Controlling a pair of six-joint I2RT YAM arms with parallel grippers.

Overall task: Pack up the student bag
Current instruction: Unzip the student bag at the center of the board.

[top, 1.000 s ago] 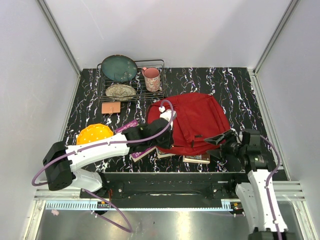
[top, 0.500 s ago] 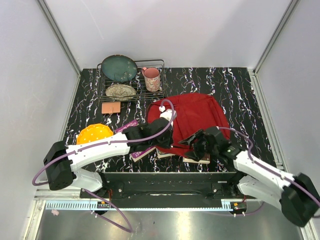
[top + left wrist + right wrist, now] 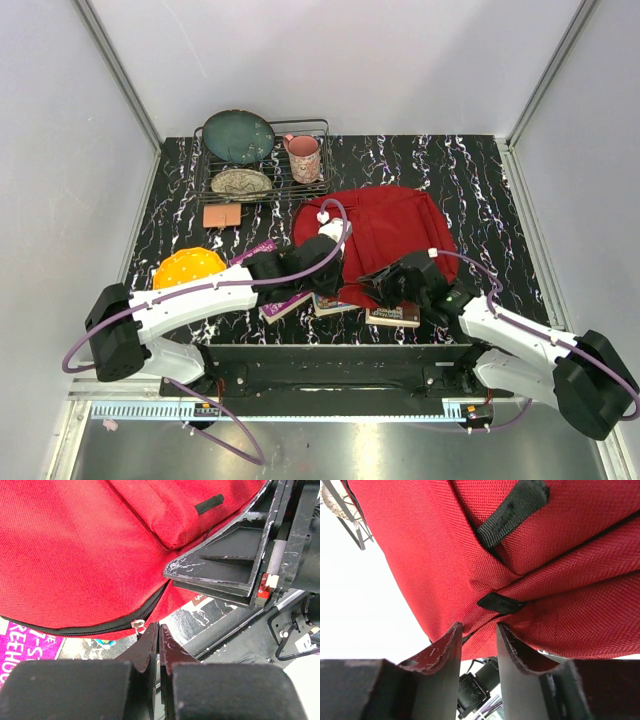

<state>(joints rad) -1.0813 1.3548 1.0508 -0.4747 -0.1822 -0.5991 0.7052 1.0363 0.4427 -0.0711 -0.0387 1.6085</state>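
The student bag (image 3: pixel 385 235) is a large dark-red backpack lying flat in the middle of the table. My left gripper (image 3: pixel 325 280) is at its near left edge. In the left wrist view it (image 3: pixel 158 626) is shut right at the silver zip slider (image 3: pixel 138 625) of the black zip, on the zip pull. My right gripper (image 3: pixel 382 282) is at the bag's near edge. In the right wrist view it (image 3: pixel 477 627) is open, with a fold of red fabric (image 3: pixel 485 615) and a black tab (image 3: pixel 499 603) just beyond its fingertips. The right gripper also shows in the left wrist view (image 3: pixel 235 565).
Three books lie partly under the bag's near edge: a purple one (image 3: pixel 285 305), a middle one (image 3: pixel 335 306) and a brown one (image 3: pixel 393 317). A yellow plate (image 3: pixel 188 268) and an orange pad (image 3: pixel 221 215) lie left. A wire rack (image 3: pixel 262 160) at the back holds plates and a pink mug (image 3: pixel 303 157).
My right arm has swung from the table's right edge leftwards to the bag's near edge, beside my left gripper. The left arm has hardly moved.
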